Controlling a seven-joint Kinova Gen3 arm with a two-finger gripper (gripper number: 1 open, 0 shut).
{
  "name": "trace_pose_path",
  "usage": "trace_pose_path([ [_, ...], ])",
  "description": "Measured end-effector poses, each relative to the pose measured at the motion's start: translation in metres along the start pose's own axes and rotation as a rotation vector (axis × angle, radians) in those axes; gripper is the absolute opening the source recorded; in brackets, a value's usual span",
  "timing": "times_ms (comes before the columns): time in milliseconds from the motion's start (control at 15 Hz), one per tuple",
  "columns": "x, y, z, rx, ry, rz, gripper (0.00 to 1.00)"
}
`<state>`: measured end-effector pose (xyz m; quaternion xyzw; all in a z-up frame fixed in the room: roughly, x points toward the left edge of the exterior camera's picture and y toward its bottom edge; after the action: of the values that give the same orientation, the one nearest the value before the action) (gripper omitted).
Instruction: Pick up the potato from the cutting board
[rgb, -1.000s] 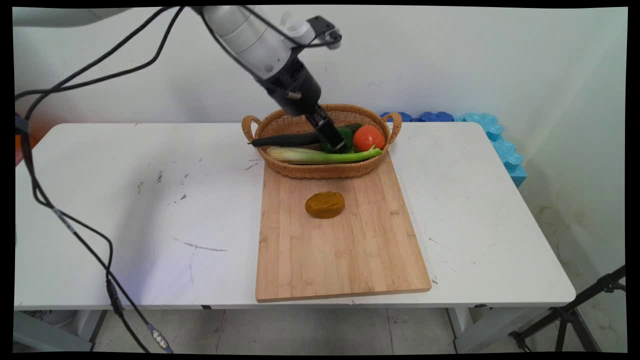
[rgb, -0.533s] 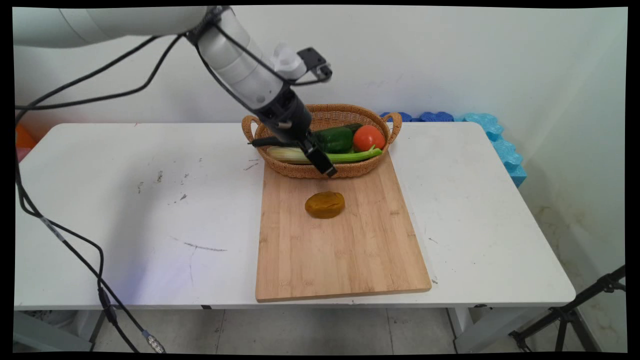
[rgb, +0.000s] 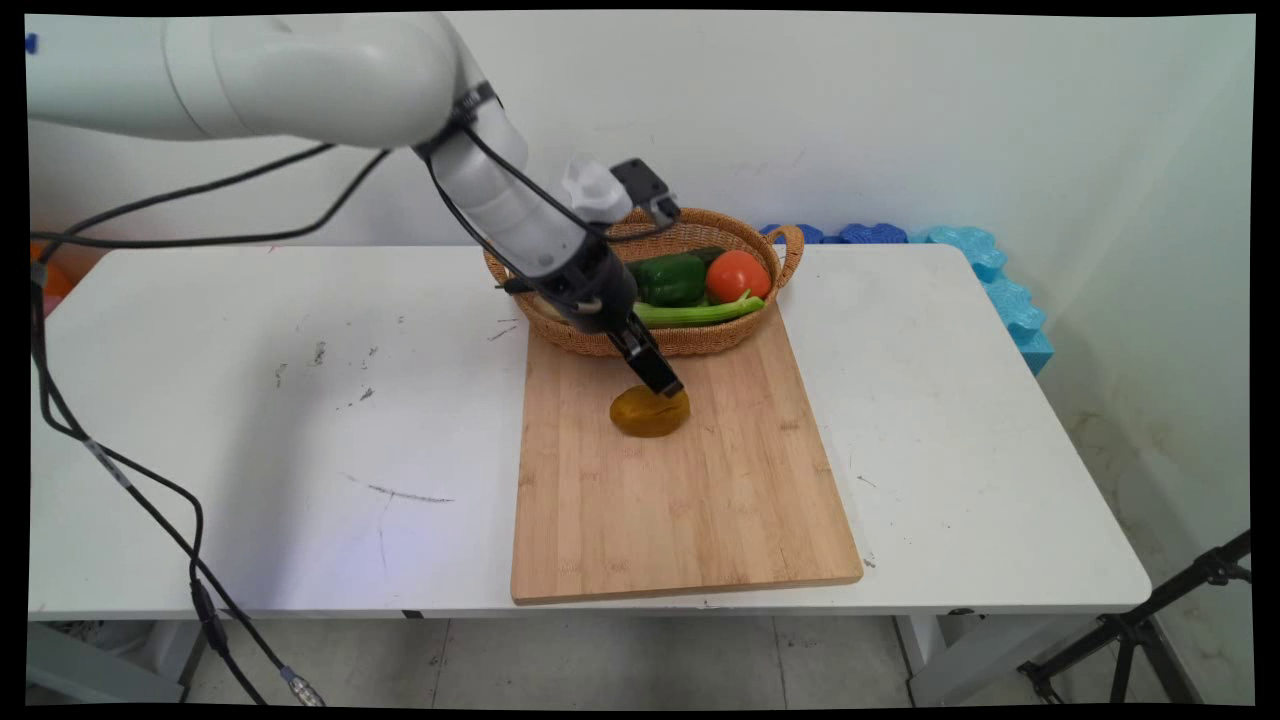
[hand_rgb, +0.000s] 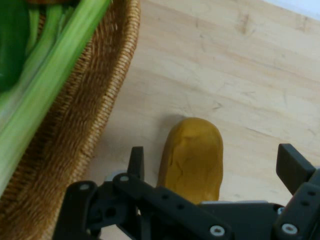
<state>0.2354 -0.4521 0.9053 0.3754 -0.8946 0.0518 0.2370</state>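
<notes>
A yellow-brown potato (rgb: 650, 412) (hand_rgb: 192, 158) lies on the wooden cutting board (rgb: 690, 500) just in front of the wicker basket (rgb: 700, 340). My gripper (rgb: 668, 386) (hand_rgb: 212, 165) hangs open right above the potato's far end. In the hand view the two fingers stand on either side of the potato, one finger (hand_rgb: 136, 162) at its left and the other (hand_rgb: 295, 167) well off to its right. Nothing is held.
The basket (hand_rgb: 95, 115) holds a green pepper (rgb: 668, 279), a tomato (rgb: 738, 275) and a celery stalk (rgb: 700, 313) (hand_rgb: 45, 85). Black cables hang from the arm over the table's left side. Blue foam pieces (rgb: 990, 285) lie along the table's far right edge.
The gripper has left the basket, moving toward the near side and down, and now hovers over the potato on the board. Nothing was carried out of the basket.
</notes>
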Motion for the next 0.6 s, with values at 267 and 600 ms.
trace_pose_path([
  [267,-0.001,-0.001,0.025,0.011,-0.013,0.017,1.00],
  [600,-0.004,-0.002,0.047,0.013,-0.034,0.044,1.00],
])
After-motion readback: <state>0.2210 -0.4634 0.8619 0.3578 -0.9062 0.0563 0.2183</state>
